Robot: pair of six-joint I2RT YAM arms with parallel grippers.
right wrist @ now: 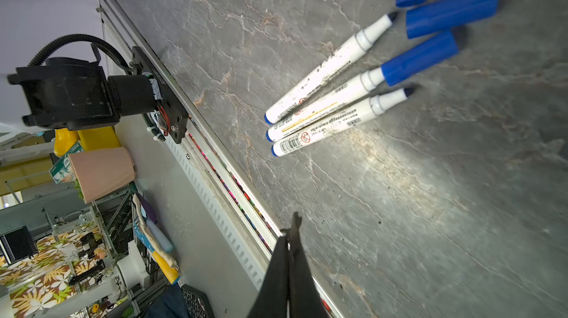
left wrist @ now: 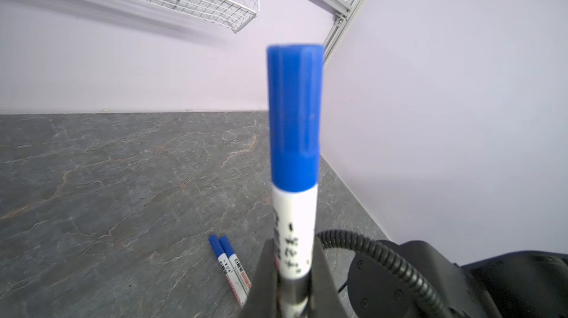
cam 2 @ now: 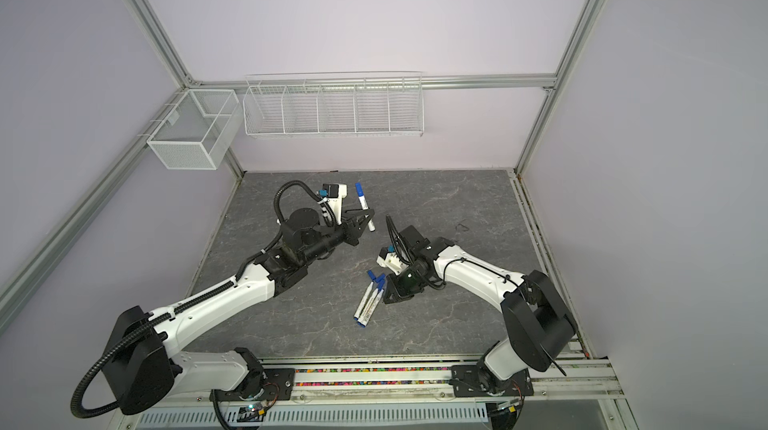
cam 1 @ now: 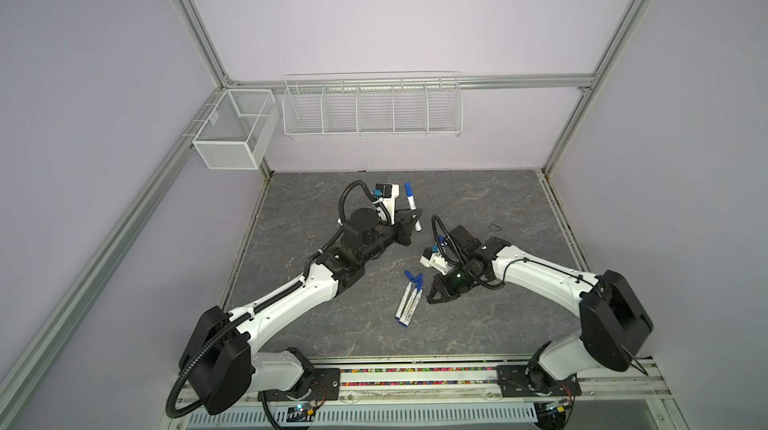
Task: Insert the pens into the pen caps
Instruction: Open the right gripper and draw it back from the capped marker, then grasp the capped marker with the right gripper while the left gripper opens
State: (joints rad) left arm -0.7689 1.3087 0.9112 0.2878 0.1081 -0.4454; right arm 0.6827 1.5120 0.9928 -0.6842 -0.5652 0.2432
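A grey stone-patterned table [cam 1: 332, 324] carries the work, and a wire rack [cam 1: 372, 109] hangs on the wall beyond its far edge. The left gripper [cam 1: 414, 215] is clamped on the barrel of a capped pen [left wrist: 294, 227], raised over the far middle of the table, with its blue cap [left wrist: 293, 116] clear of the fingers. The right gripper [right wrist: 294, 233] has its jaws pressed together on nothing, just beside three pens [cam 1: 409, 301] lying side by side near the table's middle. The middle one of these is capped and the outer two are bare. Two loose caps [right wrist: 451, 10] lie by their tips.
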